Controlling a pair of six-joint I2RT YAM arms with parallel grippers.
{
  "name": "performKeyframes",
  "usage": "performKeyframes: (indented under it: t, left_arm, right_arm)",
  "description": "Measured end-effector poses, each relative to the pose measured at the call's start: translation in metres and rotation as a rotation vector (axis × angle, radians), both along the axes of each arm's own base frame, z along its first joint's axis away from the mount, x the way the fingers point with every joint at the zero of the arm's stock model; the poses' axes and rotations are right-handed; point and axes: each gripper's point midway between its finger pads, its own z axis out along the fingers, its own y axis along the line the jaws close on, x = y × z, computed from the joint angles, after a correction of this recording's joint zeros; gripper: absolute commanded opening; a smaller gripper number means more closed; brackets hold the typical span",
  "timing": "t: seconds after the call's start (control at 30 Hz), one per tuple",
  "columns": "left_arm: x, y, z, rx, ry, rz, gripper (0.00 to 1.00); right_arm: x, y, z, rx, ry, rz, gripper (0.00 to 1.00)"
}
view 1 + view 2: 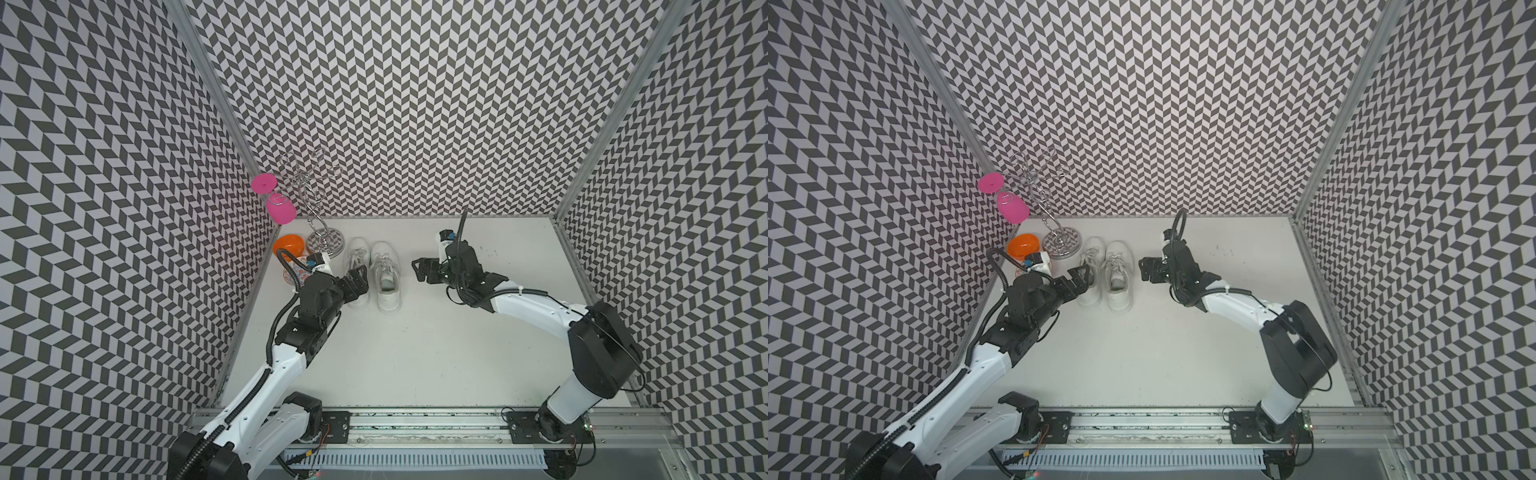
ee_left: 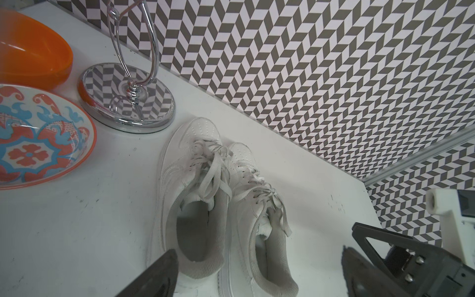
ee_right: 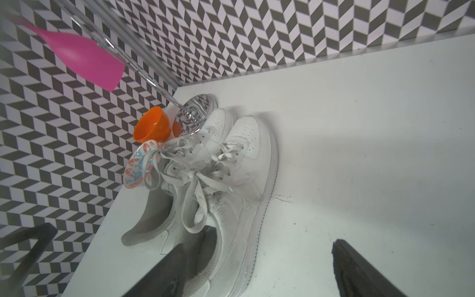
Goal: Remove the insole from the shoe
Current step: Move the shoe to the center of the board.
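Two white lace-up shoes stand side by side at the back left of the table, the left shoe and the right shoe. A grey insole shows inside the left shoe's opening, and another insole lies in the right shoe's. My left gripper hovers open over the left shoe's heel, holding nothing. To the right of the right shoe, my right gripper is open and apart from it, its jaws pointing at the shoes.
A chrome wire glass rack stands just left of the shoes, with a pink glass hanging from it. An orange bowl and a patterned bowl sit left of the shoes by the left wall. Patterned walls close three sides.
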Motion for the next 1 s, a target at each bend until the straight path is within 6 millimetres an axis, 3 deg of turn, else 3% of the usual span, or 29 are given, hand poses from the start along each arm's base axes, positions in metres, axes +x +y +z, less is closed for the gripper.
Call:
performKeyframes:
  t: [0.23, 0.7, 0.9, 1.0]
  left_arm:
    - [-0.004, 0.000, -0.006, -0.015, 0.012, -0.001, 1.00]
    - [-0.004, 0.000, -0.004, -0.025, 0.005, -0.001, 1.00]
    - [-0.005, 0.000, -0.001, -0.028, -0.002, 0.000, 1.00]
    - [-0.005, 0.000, -0.001, -0.028, -0.003, 0.000, 1.00]
  right_arm:
    - [-0.003, 0.041, -0.027, -0.071, 0.045, 0.068, 0.63]
    - [0.003, 0.084, -0.062, -0.181, 0.105, 0.105, 0.33]
    - [0.008, 0.080, -0.071, -0.236, 0.113, 0.067, 0.09]
    - [0.010, 0.076, -0.071, -0.249, 0.105, 0.046, 0.03]
